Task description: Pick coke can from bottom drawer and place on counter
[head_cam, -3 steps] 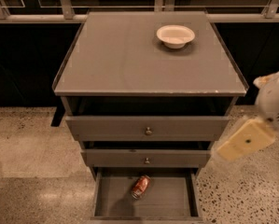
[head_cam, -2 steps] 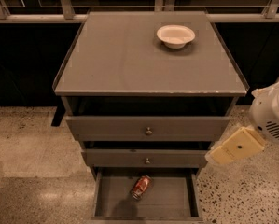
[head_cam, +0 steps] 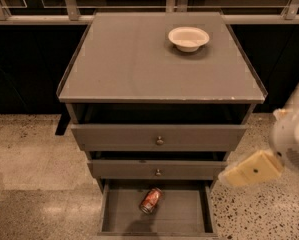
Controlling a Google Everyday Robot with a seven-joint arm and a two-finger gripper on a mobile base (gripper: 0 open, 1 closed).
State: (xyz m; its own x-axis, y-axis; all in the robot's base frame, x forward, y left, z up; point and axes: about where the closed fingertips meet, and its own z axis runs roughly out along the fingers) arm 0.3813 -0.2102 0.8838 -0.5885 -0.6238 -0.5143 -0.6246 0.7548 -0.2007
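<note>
The coke can (head_cam: pixel 151 200) lies on its side on the floor of the open bottom drawer (head_cam: pixel 120 217), near the back middle. The counter (head_cam: pixel 139 64) is the flat grey top of the cabinet. My gripper (head_cam: pixel 249 169) is a cream-coloured piece on the white arm at the right edge, beside the cabinet's right side at the height of the middle drawer, up and to the right of the can and apart from it.
A white bowl (head_cam: pixel 188 38) stands on the counter at the back right. Two upper grey drawers with round knobs (head_cam: pixel 159 140) sit slightly pulled out. Speckled floor surrounds the cabinet. A railing and dark glass run behind it.
My gripper and arm have moved left and down, closer to the cabinet's right side. The can, drawers and bowl have not moved.
</note>
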